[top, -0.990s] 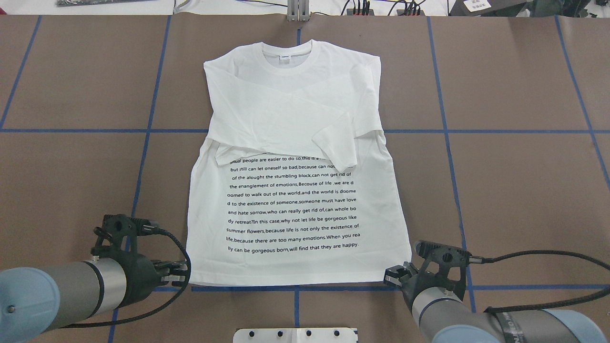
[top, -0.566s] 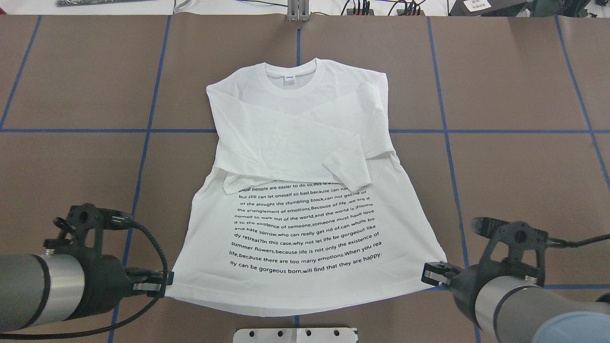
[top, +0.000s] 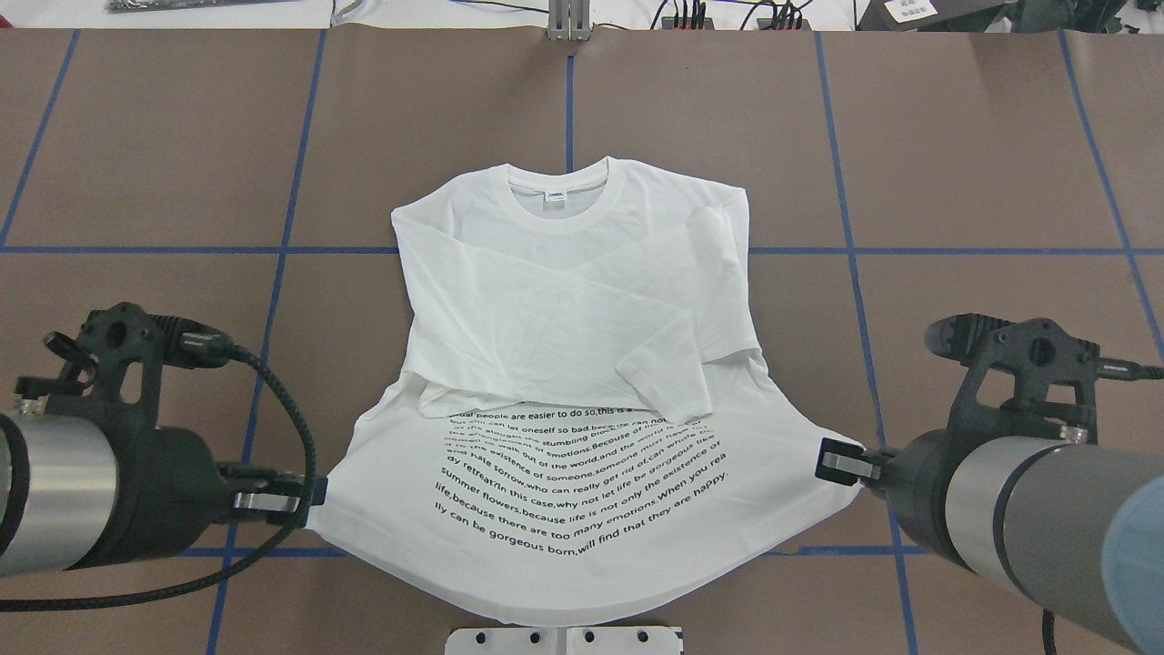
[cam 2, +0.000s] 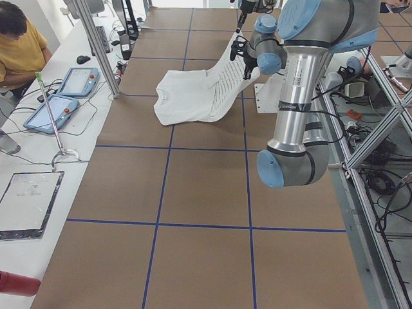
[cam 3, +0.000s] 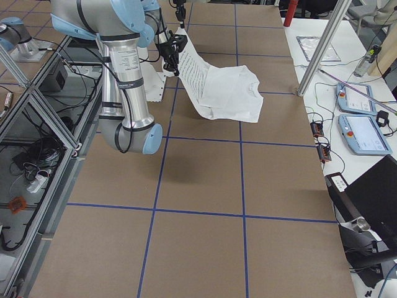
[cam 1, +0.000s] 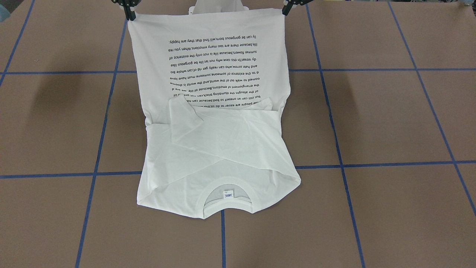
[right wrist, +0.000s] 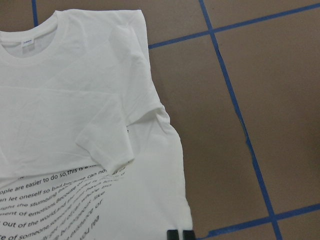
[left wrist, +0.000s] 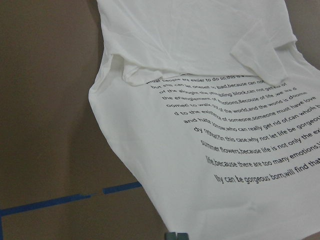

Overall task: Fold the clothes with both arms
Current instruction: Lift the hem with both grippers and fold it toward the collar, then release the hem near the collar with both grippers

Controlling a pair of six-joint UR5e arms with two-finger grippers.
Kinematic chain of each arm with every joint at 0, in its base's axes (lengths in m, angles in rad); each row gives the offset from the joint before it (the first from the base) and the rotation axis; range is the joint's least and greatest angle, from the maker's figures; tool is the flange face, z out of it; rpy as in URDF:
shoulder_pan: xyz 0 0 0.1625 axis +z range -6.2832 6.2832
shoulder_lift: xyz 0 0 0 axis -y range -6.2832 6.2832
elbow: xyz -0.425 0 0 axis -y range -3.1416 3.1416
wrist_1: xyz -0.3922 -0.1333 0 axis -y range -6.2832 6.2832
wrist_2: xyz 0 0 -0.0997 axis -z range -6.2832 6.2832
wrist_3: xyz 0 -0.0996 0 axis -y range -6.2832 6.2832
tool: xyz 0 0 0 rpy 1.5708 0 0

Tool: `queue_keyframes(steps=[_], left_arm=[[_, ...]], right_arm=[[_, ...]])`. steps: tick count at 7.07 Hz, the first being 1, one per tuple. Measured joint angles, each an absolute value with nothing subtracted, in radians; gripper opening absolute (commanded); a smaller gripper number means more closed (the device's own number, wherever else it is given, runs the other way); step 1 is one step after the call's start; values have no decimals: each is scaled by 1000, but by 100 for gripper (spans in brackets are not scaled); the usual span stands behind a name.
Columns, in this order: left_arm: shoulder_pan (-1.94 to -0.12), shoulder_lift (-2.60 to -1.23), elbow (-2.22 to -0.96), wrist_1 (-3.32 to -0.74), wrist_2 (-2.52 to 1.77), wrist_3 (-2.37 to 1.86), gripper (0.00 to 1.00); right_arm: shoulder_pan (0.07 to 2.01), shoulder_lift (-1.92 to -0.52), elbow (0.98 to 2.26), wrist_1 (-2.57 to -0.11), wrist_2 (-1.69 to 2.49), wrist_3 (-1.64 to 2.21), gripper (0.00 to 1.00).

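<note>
The white long-sleeved shirt [top: 573, 300] lies text side up, both sleeves folded across the chest, collar [top: 559, 186] on the far side. Its collar half rests on the brown table [top: 982, 164]; its hem half hangs raised toward the robot. My left gripper [top: 309, 496] is shut on the hem's left corner, my right gripper [top: 837, 459] on the right corner. The front view shows the hem stretched between the left gripper [cam 1: 288, 7] and the right gripper [cam 1: 128, 11]. The wrist views show the shirt [left wrist: 225, 100] [right wrist: 75, 100] sloping down from the fingertips [left wrist: 176, 236] [right wrist: 181, 234].
Blue tape lines [top: 282, 250] grid the table. A white base plate [top: 564, 639] sits at the near edge under the hem. Cables and plugs [top: 691, 14] line the far edge. A seated person [cam 2: 19, 45], tablets [cam 2: 61, 96] and an aluminium post [cam 2: 96, 45] stand on the operators' side.
Both grippers have closed on the hem corners, risen and spread apart. The hem has lifted off the table and the whole shirt has slid toward the robot.
</note>
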State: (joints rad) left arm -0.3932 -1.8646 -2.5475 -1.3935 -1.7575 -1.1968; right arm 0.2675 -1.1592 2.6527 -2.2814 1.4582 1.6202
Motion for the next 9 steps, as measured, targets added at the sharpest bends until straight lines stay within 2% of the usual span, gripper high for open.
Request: queue_keyframes(steps=[2, 4, 9], left_arm=[[-556, -1961, -2427, -1344, -1760, -1056, 0], [-687, -2049, -2265, -1354, -1759, -949, 0], [-788, -2188, -1723, -1752, -1726, -874, 0]], right_arm=[[434, -1103, 2554, -2280, 1520, 1489, 0], [571, -1016, 2376, -2250, 1549, 1384, 0], [696, -942, 1889, -1869, 1550, 1262, 0]])
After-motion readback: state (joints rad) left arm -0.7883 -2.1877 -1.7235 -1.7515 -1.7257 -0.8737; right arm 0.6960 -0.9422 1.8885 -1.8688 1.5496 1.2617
